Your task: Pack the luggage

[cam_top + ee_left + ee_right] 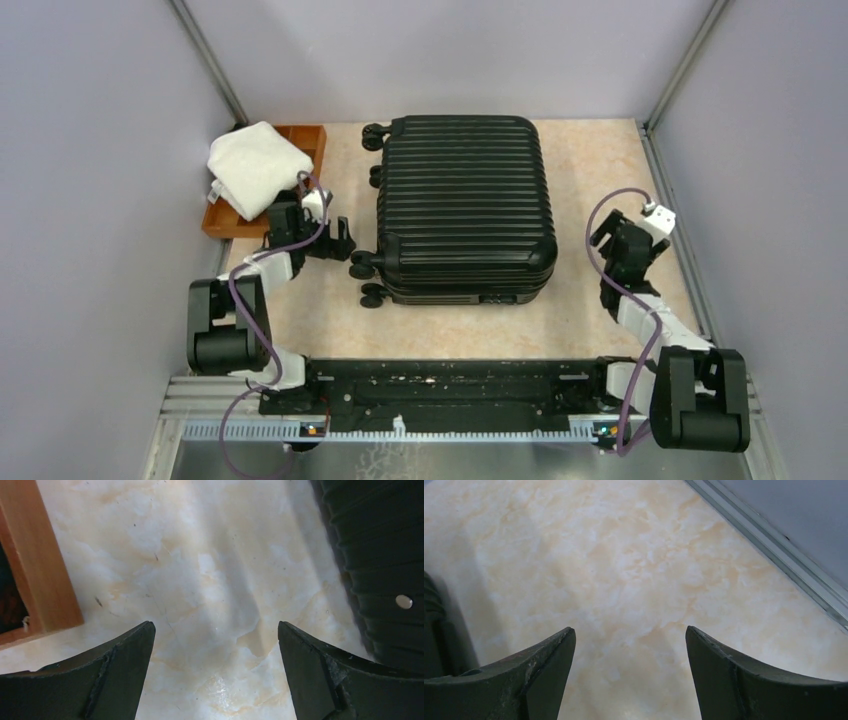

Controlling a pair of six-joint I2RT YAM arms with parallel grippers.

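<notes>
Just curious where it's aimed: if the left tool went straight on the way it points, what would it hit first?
Most likely the bare table, between the wooden tray and the luggage. The left tool is open and empty; only tabletop shows ahead of it.

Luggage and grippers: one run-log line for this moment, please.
luggage: closed, flat | towel: on tray | left gripper: open, empty, between tray and luggage | right gripper: open, empty

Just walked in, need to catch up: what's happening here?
Nothing is being handled right now. The black luggage lies closed mid-table. The left tool and the right tool hang open and empty over the table, one on each side of it. A white towel rests on the wooden tray at far left.
</notes>
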